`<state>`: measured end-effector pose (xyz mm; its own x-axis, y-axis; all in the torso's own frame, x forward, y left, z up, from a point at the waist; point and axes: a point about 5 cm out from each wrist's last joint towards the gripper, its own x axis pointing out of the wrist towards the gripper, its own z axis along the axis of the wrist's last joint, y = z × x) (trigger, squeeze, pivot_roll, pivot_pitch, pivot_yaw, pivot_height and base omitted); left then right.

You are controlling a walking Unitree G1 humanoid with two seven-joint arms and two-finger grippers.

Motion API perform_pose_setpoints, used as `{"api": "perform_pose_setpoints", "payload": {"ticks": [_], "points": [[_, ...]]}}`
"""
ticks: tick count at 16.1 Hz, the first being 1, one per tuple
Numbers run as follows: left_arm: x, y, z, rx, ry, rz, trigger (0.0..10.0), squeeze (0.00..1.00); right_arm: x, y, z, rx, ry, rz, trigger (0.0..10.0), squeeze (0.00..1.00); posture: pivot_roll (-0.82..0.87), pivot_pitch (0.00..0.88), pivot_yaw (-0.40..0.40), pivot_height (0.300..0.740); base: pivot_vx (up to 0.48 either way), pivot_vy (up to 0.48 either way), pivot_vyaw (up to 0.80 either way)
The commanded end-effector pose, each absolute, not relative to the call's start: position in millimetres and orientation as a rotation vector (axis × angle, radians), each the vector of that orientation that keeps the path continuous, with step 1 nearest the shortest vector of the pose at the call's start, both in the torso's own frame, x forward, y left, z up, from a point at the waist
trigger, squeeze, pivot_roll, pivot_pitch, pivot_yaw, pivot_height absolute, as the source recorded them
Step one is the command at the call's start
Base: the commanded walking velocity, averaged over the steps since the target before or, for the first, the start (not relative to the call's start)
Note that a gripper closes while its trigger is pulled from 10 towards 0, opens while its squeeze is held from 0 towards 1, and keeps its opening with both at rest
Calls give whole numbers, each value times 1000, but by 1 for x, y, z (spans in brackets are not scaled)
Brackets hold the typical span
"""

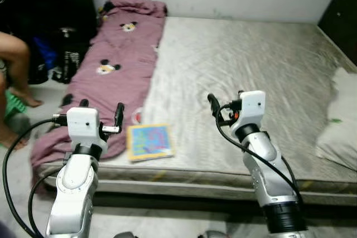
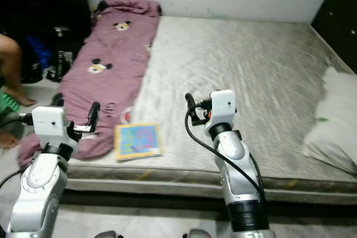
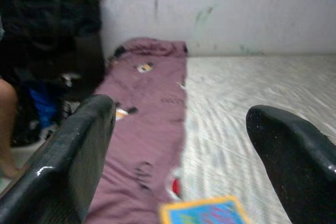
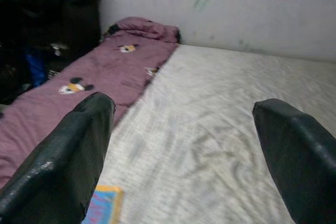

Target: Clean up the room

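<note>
Two grippers spread wide, book (image 1: 149, 142) at mattress (image 1: 245, 71) edge

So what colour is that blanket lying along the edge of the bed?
The blanket is mauve-pink with cartoon mouse prints, clearest in the left eye view.

Colourful book (image 1: 149, 141) — flat, mattress (image 1: 234, 71) edge

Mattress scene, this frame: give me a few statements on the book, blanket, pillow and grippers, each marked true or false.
1. The book lies near the mattress's front edge, beside the purple blanket. True.
2. The left gripper is shut on the book. False: it is open and holds nothing.
3. The pillow lies at the mattress's right side. True.
4. The right gripper is shut. False: its fingers are spread wide above the mattress.
5. The blanket covers the whole mattress. False: only the left strip.
</note>
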<state>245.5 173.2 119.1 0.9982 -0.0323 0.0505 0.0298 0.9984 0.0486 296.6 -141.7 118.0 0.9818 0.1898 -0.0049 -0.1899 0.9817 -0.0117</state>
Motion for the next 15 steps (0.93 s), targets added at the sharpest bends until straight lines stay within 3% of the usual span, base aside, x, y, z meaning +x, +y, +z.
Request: {"api": "perform_pose_setpoints", "payload": {"ticks": [1, 8, 15], "points": [[248, 170, 122, 52, -61, -47, 10000, 0, 298, -146, 122, -15, -12, 176, 10000, 0, -74, 0, -15, 740, 0, -341, 0], [248, 170, 122, 52, -65, -44, 10000, 0, 299, -146, 122, -19, -14, 176, 10000, 0, -75, 0, -16, 740, 0, -329, 0], [249, 169, 123, 26, -75, -59, 10000, 0, 299, -147, 122, -21, -15, 172, 10000, 0, -75, 0, -17, 740, 0, 0, 0]]}}
